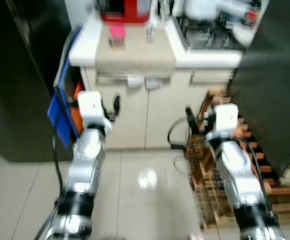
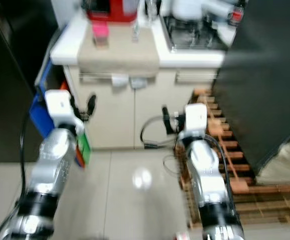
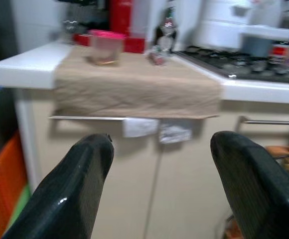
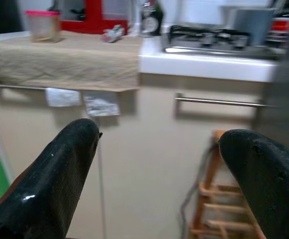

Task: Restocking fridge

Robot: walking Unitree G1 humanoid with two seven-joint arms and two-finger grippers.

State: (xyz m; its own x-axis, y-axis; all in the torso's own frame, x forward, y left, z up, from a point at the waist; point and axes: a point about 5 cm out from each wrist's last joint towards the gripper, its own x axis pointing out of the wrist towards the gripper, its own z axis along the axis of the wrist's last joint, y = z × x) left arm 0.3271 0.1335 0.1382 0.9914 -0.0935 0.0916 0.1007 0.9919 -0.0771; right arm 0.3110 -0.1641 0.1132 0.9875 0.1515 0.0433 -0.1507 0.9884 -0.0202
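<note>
Frames blurred, cam likely moving. Nearest: both arms raised side by side over pale tile floor [image 1: 145, 190]. Left gripper [image 3: 159, 164] held at cabinet-front height, fingers [image 3: 79, 179] spread wide apart, nothing between them. Right gripper [image 4: 159, 164] same: fingers [image 4: 60, 169] wide apart, empty. In the head views each gripper shows as thin black fingers ahead of a white wrist block, left gripper at [image 1: 116, 105], right at [image 1: 189, 116]; both point at the cabinet, not touching it.

By right arm: wooden slat rack [image 1: 220, 190] on floor, against a dark panel [image 1: 270, 100] at the right edge. Black cable [image 1: 177, 145] loops in the air beside right gripper.

By left arm: blue board [image 1: 60, 117] leaning in the gap btw cabinet and dark fridge [image 1: 20, 75]; orange + green items just behind it, can't tell what they are. Fridge stands at left, door looks closed.

Ahead: cream cabinet [image 1: 150, 115] w/ two doors, metal bar handles [image 4: 219, 102], two small white tags [image 3: 157, 130] hanging under counter edge. Beige cloth [image 3: 134, 84] draped over white counter [image 1: 85, 47] and its front edge.

Farther, on cloth: clear tub w/ pink lid [image 3: 104, 46], small unclear item [image 3: 158, 55] beside. Behind: red appliance [image 1: 126, 10], bottle or glass, too blurred to tell. Right of cloth: gas hob [image 4: 214, 37] w/ a white pot [image 1: 200, 9] on it.
</note>
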